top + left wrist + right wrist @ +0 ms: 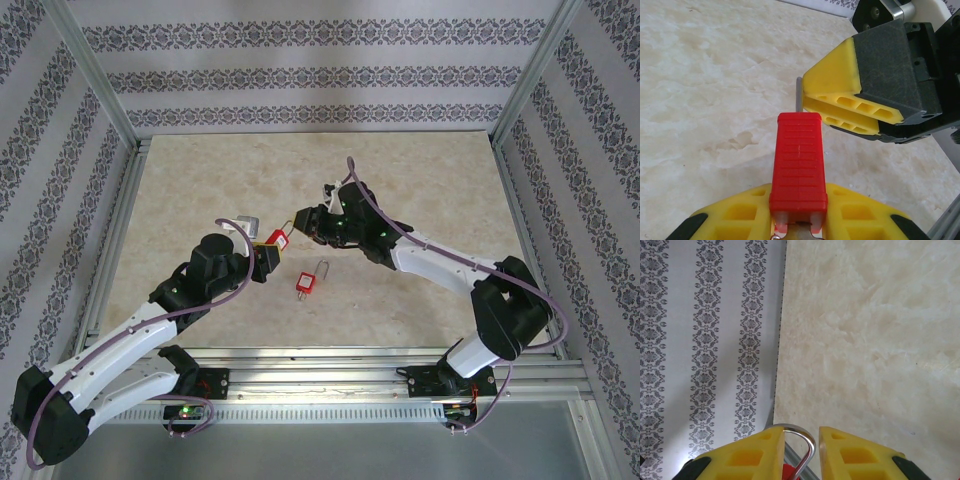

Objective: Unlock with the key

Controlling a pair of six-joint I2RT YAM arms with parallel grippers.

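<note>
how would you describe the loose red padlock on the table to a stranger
On the beige marble-look table, find the left gripper and right gripper meeting near the middle. Just nearer the arm bases lies a small red padlock with a silver shackle. Unlike the other red padlock between them, nothing touches it.

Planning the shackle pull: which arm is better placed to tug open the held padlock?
Right. The right tool straddles the shackle, while the left tool is occupied gripping the red padlock by its body.

Bright even light, faint shadows, bg sharp, left fingers (pixel 735 217) slightly soft
</note>
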